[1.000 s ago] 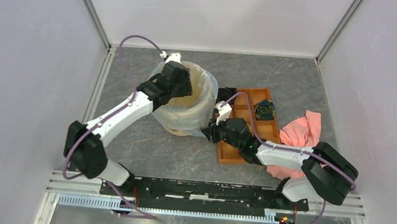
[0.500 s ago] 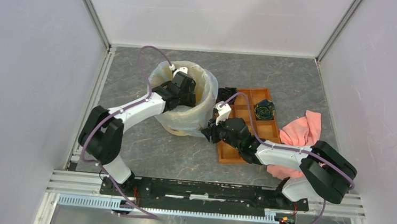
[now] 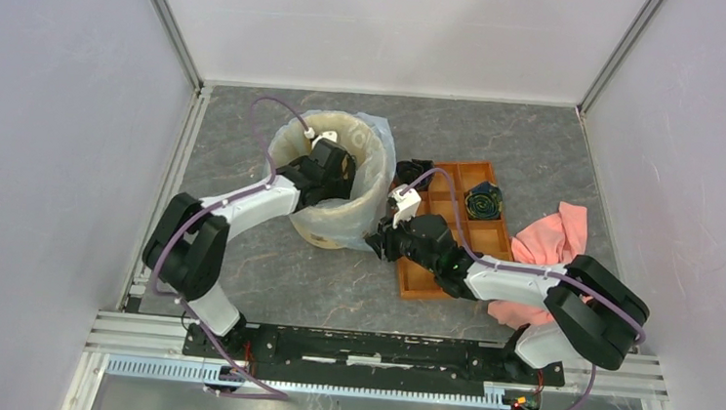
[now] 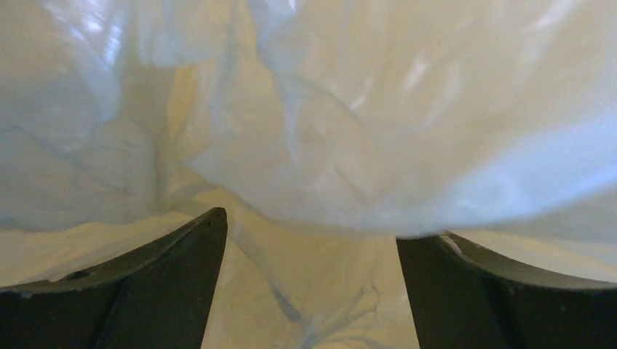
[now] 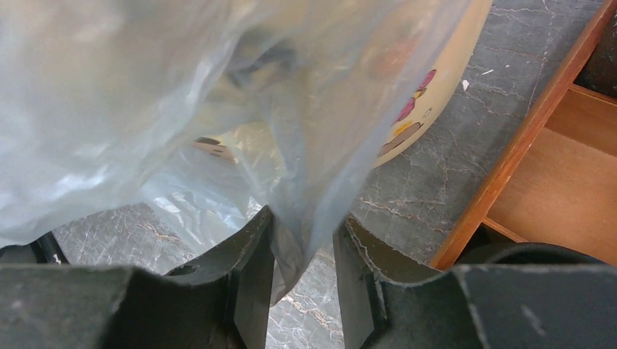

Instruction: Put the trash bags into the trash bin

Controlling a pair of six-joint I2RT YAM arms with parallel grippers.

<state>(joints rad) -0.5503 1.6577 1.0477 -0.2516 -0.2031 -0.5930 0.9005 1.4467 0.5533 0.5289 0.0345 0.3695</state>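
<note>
the right gripper [image 5: 304, 222] is opening around a fold of the trash bag [image 5: 182, 94], the thin film loose between its two fingers, low at the outside of the trash bin [image 5: 436, 80]. the left gripper [image 4: 311, 229] is inside the bin, its fingers wide apart, and it holds nothing. the bag is pale blue-grey, translucent and wrinkled. it lines the cream-yellow bin and hangs over the right part of the rim. the orange tray [image 3: 458, 188] is just beside the bin.
</note>
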